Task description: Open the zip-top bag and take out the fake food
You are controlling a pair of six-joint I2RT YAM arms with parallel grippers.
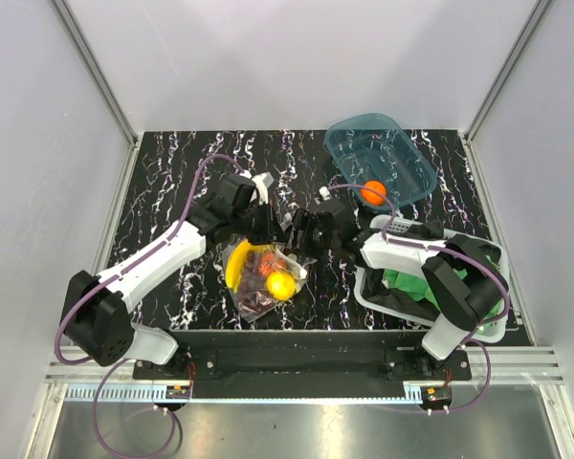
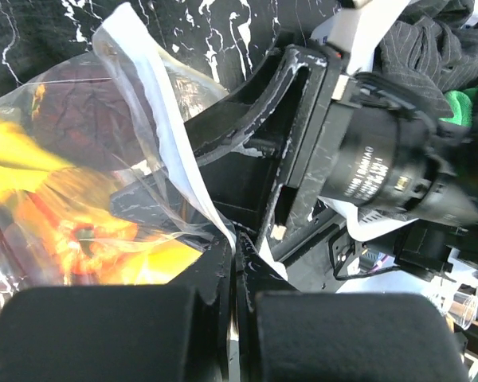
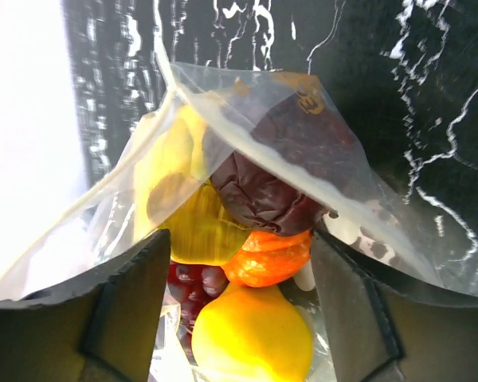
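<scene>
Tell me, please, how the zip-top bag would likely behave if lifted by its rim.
The zip-top bag looks floppy: its clear film creases and folds where the left gripper pinches its edge. Lifted, it would probably sag bottom-heavy, since the fake food bunches inside. The glossy film may also slip.

Nothing legible. White print, several lines, stood on the black motor housing [image 2: 382, 171] at three o'clock in the left wrist view; sideways, too fine to read. A small orange mark [image 3: 307, 102] on the zip-top bag [image 3: 358, 183], twelve o'clock in the right wrist view, was blurred.
</scene>
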